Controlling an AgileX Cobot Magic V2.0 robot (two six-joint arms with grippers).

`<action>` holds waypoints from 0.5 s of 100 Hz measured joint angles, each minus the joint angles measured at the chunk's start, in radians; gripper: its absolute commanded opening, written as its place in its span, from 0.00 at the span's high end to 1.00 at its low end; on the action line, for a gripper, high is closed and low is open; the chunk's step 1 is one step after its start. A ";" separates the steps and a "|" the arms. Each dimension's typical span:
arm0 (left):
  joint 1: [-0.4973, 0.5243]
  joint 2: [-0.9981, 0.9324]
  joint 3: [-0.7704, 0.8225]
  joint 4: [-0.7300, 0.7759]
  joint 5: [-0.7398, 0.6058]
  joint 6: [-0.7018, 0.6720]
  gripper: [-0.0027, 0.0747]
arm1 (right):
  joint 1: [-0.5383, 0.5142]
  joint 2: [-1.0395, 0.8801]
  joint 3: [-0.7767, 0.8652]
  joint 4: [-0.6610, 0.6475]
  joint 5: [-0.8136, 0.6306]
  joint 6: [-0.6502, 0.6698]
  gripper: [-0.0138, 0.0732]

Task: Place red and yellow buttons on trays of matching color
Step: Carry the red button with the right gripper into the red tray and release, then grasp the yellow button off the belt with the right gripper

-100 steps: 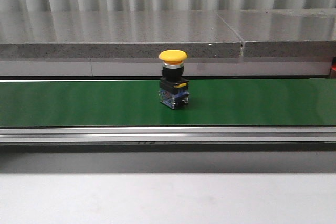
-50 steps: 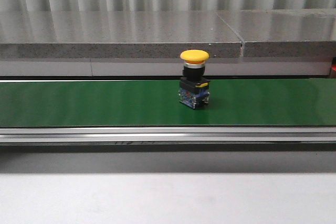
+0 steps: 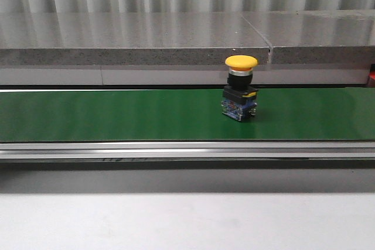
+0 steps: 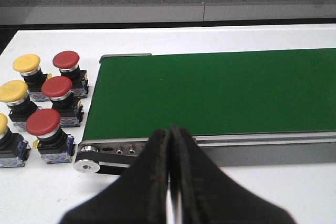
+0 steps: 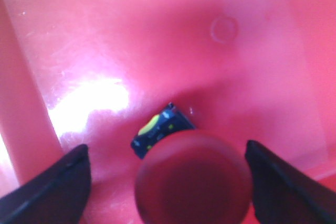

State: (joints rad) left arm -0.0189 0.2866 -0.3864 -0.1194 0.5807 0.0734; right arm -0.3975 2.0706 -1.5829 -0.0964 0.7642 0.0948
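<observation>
A yellow button [image 3: 241, 89] stands upright on the green conveyor belt [image 3: 117, 115], right of centre in the front view. Its long axis is vertical: yellow mushroom cap on top, silver collar under it, then black body w/ a blue contact block at the base, resting on the belt. The base is turned slightly, one corner toward the camera. Behind the belt runs a grey stone ledge [image 3: 135, 39]; in front, a metal rail, then white table [image 3: 187, 221].

In the right wrist view, a red button [image 5: 191, 179] sits inside the red tray [image 5: 157, 40], seen from above so its cap faces the camera and its axis points roughly up at the lens; the blue-and-yellow base shows just beyond the cap, on the tray floor. The right gripper [image 5: 168, 182] is spread wide, fingers [image 5: 52, 187] either side of the button and apart from it, holding nothing.

In the left wrist view, the left gripper [image 4: 170, 182] has its fingers pressed together, nothing between them, over the near edge of the belt's end. Beside that end, on the white table, is a cluster of spare buttons [image 4: 42, 108]: three red caps and three yellow caps, all upright, caps up; one yellow is cut off by the frame edge.
</observation>
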 measured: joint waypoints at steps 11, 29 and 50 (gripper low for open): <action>0.000 0.000 0.000 0.000 0.000 0.000 0.99 | 0.000 0.000 -0.033 0.000 0.031 0.000 0.12; 0.000 0.000 0.000 0.000 0.000 0.000 0.99 | 0.000 -0.017 -0.102 0.000 0.114 0.000 0.12; 0.000 0.000 0.000 0.000 0.000 0.000 0.99 | 0.000 -0.127 -0.115 0.000 0.177 -0.009 0.12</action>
State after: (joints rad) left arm -0.0189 0.2866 -0.3864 -0.1194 0.5807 0.0734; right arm -0.3975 1.9433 -1.6982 -0.0964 0.9408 0.0859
